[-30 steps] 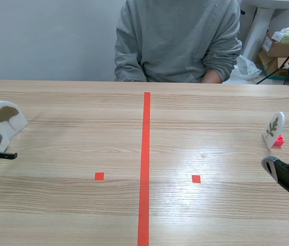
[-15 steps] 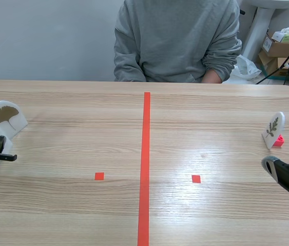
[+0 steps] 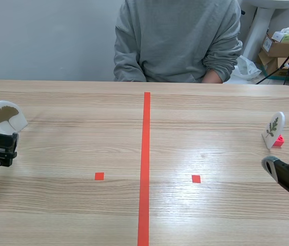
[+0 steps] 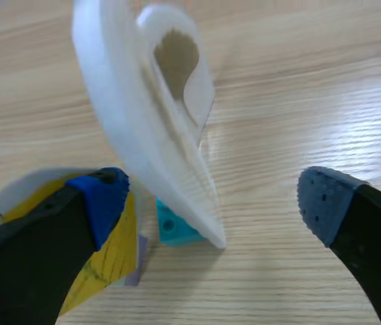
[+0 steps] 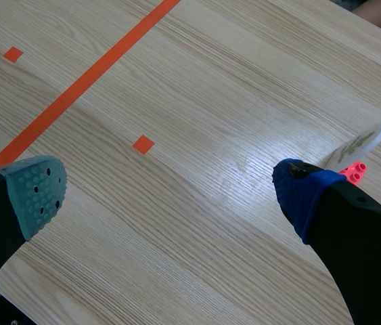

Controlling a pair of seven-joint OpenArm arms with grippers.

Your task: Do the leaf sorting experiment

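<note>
Your left gripper [image 4: 210, 202] gapes empty astride the white leaf plaque [image 4: 136, 115]; likely light, stiff, tippy, so draw back without brushing it

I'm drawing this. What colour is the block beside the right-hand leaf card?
The block is pink; scene view.

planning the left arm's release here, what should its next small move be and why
Probably finish opening the left gripper, then draw it back from the white leaf card. Its fingers are open, the card stands edge-on between them on a teal block, closer to the blue pad, and nothing is gripped any more.
</note>
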